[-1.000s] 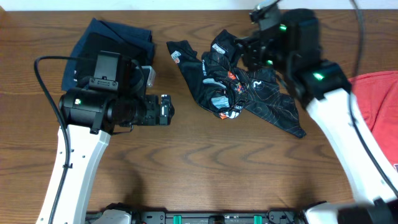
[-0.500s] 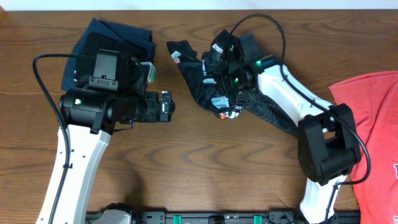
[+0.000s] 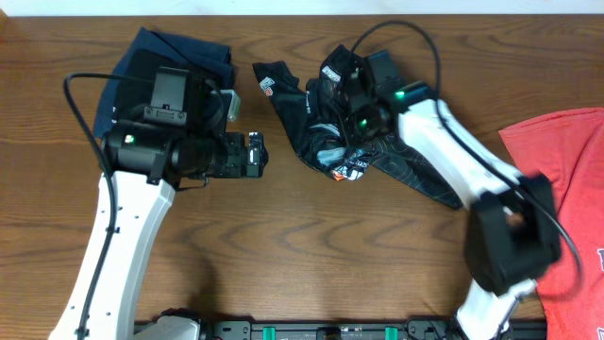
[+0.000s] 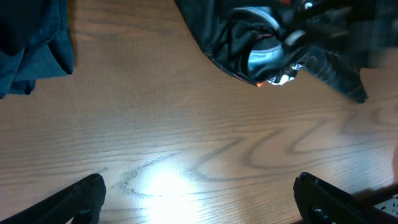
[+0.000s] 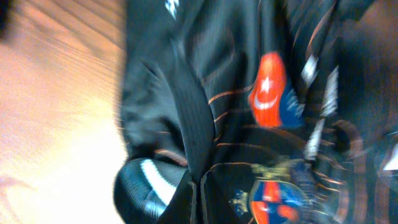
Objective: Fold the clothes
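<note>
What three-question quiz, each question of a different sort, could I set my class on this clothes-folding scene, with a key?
1. True or false: the left gripper stands open above bare wood of the table, touching no garment.
2. Multiple choice: the right gripper is shut on A) the black jersey, B) the red T-shirt, C) nothing at all.
3. Short answer: which garment lies at the right edge of the overhead view, apart from both grippers?

Key: 1 true; 2 A; 3 the red T-shirt.
</note>
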Tool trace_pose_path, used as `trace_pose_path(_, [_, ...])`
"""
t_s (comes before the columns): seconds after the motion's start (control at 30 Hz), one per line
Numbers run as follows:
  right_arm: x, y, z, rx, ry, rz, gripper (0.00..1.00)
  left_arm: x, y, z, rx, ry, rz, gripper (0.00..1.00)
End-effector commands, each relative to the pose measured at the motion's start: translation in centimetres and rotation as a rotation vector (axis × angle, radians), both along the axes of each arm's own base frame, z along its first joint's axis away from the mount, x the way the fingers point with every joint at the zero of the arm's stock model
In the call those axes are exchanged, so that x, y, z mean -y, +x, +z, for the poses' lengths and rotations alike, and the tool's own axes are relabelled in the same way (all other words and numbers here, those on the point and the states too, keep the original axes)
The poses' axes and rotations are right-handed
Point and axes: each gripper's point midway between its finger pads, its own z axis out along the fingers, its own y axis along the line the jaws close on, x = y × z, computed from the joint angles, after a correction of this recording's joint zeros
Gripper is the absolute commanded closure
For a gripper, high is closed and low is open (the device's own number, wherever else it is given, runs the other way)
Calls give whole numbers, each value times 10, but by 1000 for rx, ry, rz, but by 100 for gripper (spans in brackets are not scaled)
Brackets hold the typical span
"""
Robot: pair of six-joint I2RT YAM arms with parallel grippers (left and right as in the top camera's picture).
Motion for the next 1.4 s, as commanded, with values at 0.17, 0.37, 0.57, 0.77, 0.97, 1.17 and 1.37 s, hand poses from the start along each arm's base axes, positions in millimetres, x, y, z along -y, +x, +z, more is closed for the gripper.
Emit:
trace_pose_path(0.17, [21,-13,213,588,90,35,99,16,10,-1,-1,-67,-46,2])
trace_pose_path(0.37, [24,-27,240,649,120,41,99,33,16,10,42,-148,-89,2])
trace_pose_path(0.57, [14,-33,261,701,194,84,99,44,16,13,61,-162,-124,2])
trace_pose_path(0.77, [13,-55,318,860,297,124,99,56,13,14,89,-153,-195,2])
trace_pose_path(0.97, [25,-84,370,1017,352,120,99,70,12,16,154,-125,-320,2])
trace_pose_path(1.17, [34,-105,409,1146,402,115,99,86,17,23,248,-117,-418,2])
trace_pose_path(1.37, [37,-111,424,1202,421,111,99,123,-10,23,240,-137,-547,2])
